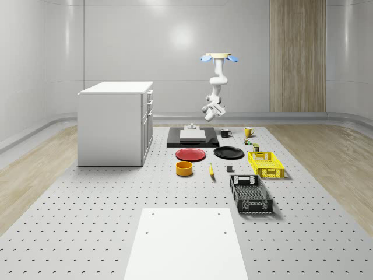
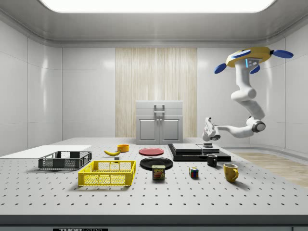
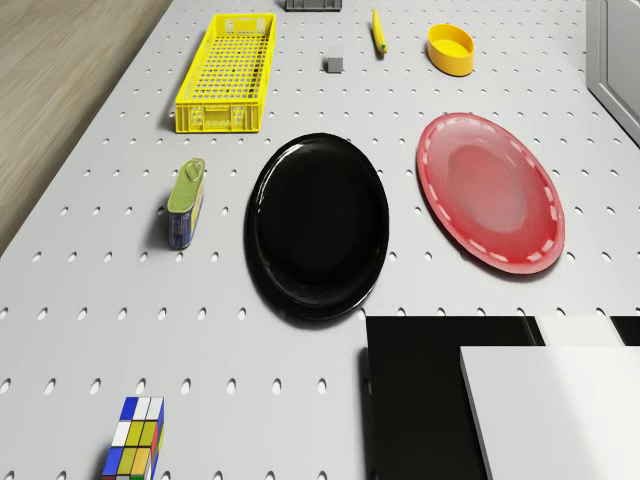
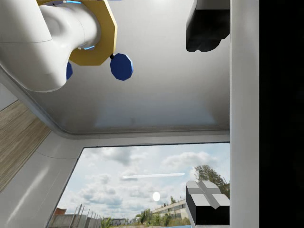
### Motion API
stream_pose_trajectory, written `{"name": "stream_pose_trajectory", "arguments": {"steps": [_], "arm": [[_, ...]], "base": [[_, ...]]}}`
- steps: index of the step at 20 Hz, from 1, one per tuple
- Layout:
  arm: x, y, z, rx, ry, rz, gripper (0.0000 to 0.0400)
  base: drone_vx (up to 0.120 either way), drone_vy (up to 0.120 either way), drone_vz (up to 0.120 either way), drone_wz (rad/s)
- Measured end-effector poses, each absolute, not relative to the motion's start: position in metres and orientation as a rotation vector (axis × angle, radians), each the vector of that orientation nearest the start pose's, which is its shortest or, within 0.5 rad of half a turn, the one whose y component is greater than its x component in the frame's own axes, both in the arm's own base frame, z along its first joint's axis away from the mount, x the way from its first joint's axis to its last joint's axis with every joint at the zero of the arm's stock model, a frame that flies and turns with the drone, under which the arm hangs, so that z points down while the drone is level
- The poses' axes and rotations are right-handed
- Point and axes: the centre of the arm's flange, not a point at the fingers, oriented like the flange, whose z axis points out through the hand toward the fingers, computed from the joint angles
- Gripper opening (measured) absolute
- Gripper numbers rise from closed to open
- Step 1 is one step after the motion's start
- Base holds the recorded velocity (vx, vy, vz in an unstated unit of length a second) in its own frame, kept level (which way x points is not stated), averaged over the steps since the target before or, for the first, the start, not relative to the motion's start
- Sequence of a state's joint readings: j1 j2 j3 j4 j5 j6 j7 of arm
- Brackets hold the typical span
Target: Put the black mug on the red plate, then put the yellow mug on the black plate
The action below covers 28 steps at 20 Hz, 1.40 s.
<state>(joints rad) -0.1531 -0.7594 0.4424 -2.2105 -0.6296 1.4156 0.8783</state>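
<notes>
The black mug (image 1: pixel 226 133) (image 2: pixel 211 160) and the yellow mug (image 1: pixel 247 132) (image 2: pixel 230 172) stand upright on the table, beside the black slab (image 2: pixel 199 151). The red plate (image 1: pixel 191 154) (image 3: pixel 490 190) and the black plate (image 1: pixel 228 153) (image 3: pixel 318 225) lie side by side, both bare. The drone (image 1: pixel 218 56) (image 2: pixel 252 57) hovers high above the far end of the table. Its arm hangs down and bends, holding the gripper (image 1: pixel 210 112) (image 2: pixel 208 127) (image 4: pixel 205 118) in the air over the slab, well above both mugs. The gripper is open and holds nothing; one finger (image 4: pixel 204 28) appears against the ceiling.
A white cabinet (image 1: pixel 115 122) stands at the whole-scene view's left. On the table are a yellow crate (image 1: pixel 266 164), a black crate (image 1: pixel 250 194), a yellow bowl (image 1: pixel 184 168), a banana (image 1: pixel 211 170), a tin can (image 3: pixel 186 202) and a colour cube (image 3: pixel 133 437). A white block (image 1: pixel 192 134) rests on the slab.
</notes>
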Motion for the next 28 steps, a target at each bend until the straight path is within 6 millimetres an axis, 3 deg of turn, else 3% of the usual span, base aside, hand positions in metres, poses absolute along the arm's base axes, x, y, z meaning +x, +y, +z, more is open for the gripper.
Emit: {"name": "stream_pose_trajectory", "arguments": {"steps": [3, 5, 8, 12, 18, 28], "arm": [[0.303, 0.097, 0.609, 1.65, -0.693, 0.619, 0.04], [0.304, 0.097, 0.574, 1.323, -0.56, 0.689, 0.04], [0.306, 0.078, 0.531, 0.868, -0.374, 0.752, 0.04], [0.307, 0.045, 0.503, 0.446, -0.198, 0.781, 0.04], [0.307, 0.016, 0.493, 0.153, -0.071, 0.786, 0.04], [0.307, 0.002, 0.491, 0.025, -0.014, 0.785, 0.04]], "base": [[0.12, 0.0, -0.12, 0.0], [0.12, 0.0, -0.12, 0.0], [0.12, 0.0, -0.12, 0.0], [0.04, 0.0, -0.12, 0.0], [0.0, -0.053, -0.12, 0.0], [-0.016, -0.016, -0.1, 0.0]]}}
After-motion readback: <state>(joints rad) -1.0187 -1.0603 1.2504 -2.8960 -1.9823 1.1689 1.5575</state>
